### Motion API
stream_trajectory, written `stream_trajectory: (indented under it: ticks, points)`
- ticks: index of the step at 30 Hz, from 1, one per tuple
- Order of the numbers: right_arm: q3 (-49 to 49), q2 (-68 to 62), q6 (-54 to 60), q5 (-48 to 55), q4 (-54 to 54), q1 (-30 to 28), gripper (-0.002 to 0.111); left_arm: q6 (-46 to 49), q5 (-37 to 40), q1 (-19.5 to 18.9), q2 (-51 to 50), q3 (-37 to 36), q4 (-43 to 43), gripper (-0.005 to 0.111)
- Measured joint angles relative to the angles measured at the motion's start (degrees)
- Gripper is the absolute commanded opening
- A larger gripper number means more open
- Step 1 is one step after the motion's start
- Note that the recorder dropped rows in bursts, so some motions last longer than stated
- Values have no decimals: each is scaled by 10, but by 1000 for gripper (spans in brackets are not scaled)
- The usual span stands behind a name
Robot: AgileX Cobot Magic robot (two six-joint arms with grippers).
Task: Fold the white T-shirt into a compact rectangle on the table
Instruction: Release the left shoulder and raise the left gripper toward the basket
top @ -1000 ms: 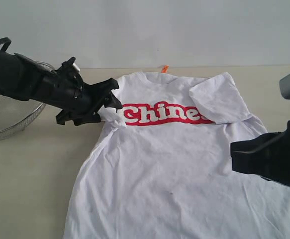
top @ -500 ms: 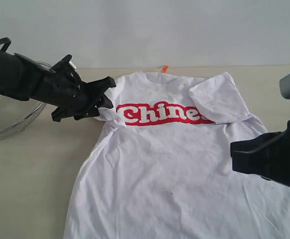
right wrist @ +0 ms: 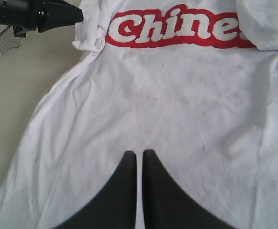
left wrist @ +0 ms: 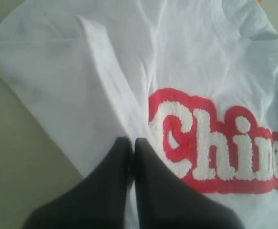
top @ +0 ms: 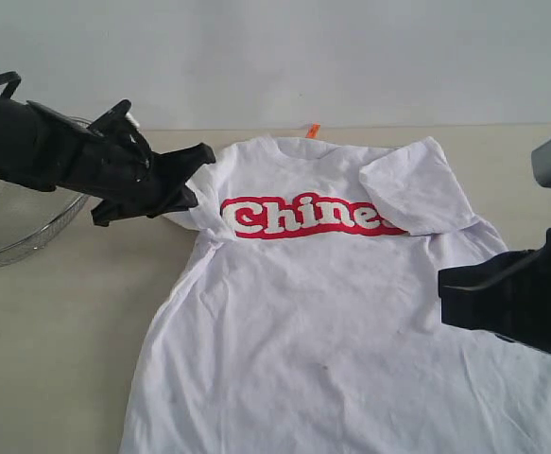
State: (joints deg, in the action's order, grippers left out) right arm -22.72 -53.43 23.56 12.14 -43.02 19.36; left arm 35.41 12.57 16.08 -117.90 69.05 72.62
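White T-shirt (top: 332, 312) is spread chest-up on the table (top: 58, 359), its sleeve (left wrist: 48, 76) pinched in the tips of the clenched left gripper (left wrist: 131, 141), the nearer one; the right gripper (right wrist: 139, 153) is also shut.

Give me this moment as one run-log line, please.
white T-shirt: flat, face-up on table | sleeve near right arm: folded inward | left gripper: shut on other sleeve | right gripper: shut over lower shirt

White T-shirt (top: 332, 312) lies face-up on beige table (top: 58, 359), one sleeve folded.
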Motion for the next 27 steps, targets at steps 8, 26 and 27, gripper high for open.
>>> stream_trajectory:
  ticks: [8, 26, 27]
  points:
    - [0, 0, 0, 0, 0, 0, 0, 7, -2, -3, 16, 0, -19, 4]
    - [0, 0, 1, 0, 0, 0, 0, -34, 41, -11, 49, 7, -66, 20]
    - [0, 0, 1, 0, 0, 0, 0, -35, 48, -11, 47, 5, -72, 25]
